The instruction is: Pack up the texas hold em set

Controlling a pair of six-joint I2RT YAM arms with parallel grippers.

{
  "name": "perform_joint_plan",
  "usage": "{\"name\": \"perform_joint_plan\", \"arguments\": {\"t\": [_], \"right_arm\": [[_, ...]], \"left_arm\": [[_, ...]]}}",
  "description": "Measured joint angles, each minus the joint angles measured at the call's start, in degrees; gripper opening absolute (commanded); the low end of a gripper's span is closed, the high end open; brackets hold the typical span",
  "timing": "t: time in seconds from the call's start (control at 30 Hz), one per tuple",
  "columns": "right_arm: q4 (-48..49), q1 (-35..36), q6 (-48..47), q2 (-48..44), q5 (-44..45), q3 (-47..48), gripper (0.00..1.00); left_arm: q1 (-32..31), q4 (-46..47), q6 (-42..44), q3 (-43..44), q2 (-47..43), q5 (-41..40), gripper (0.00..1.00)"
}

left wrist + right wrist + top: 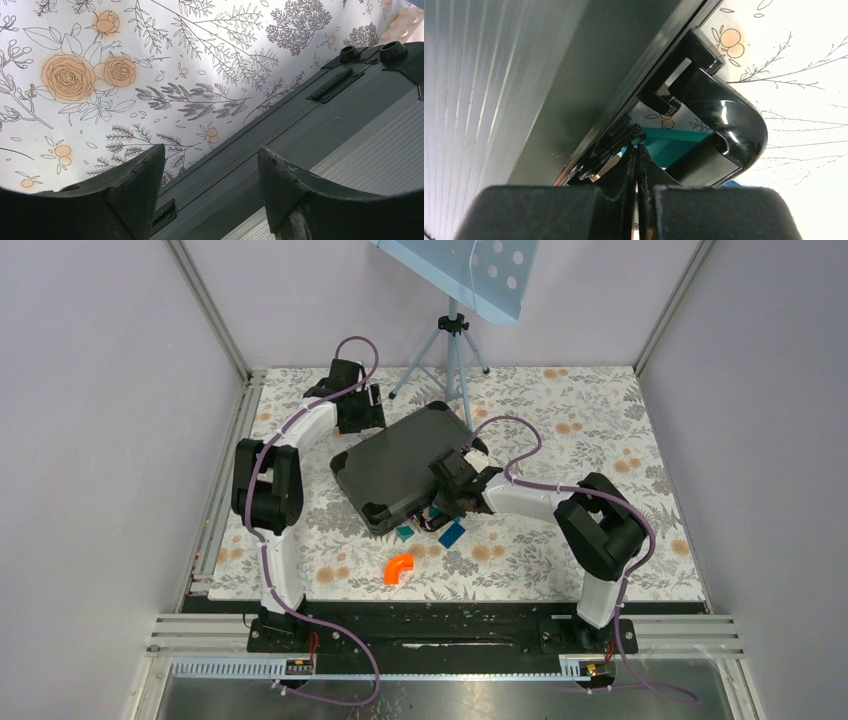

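Note:
The texas hold em set shows as a black hard briefcase (400, 465), lid down, lying at an angle on the floral table. Chips and cards are hidden inside. My left gripper (362, 415) is at the case's rear left edge. In the left wrist view it (210, 147) stands open above the hinged side of the case (320, 130), one finger over the table and one over the lid, holding nothing. My right gripper (450, 480) is at the front edge. In the right wrist view it (638, 147) is shut, its tips at the metal latch (609, 150) beside the glossy handle (724, 125).
A teal block (404, 533) and a blue block (452, 534) lie just in front of the case, and an orange curved piece (398, 569) lies nearer me. A tripod (453, 350) stands at the back. Walls enclose the table's left, right and far sides.

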Motion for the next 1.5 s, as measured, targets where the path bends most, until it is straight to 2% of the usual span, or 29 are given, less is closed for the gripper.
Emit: {"name": "perform_joint_plan", "arguments": {"t": [0.73,0.97,1.23,1.5], "right_arm": [[24.1,1.6,8.2,-4.8,2.4,-16.0,0.00],[31.0,2.5,8.0,-6.1,4.3,-20.0,0.00],[31.3,3.0,4.3,-10.4,7.0,-22.5,0.00],[19.8,3.0,-0.8,-23.1,12.1,-26.3,0.00]], "left_arm": [[-0.7,1.0,0.4,0.0,0.1,-0.9,0.68],[-0.9,1.3,0.4,0.0,0.1,-1.1,0.68],[-0.9,1.4,0.5,0.0,0.1,-1.2,0.68],[-1.0,1.5,0.6,0.0,0.1,-1.2,0.67]]}}
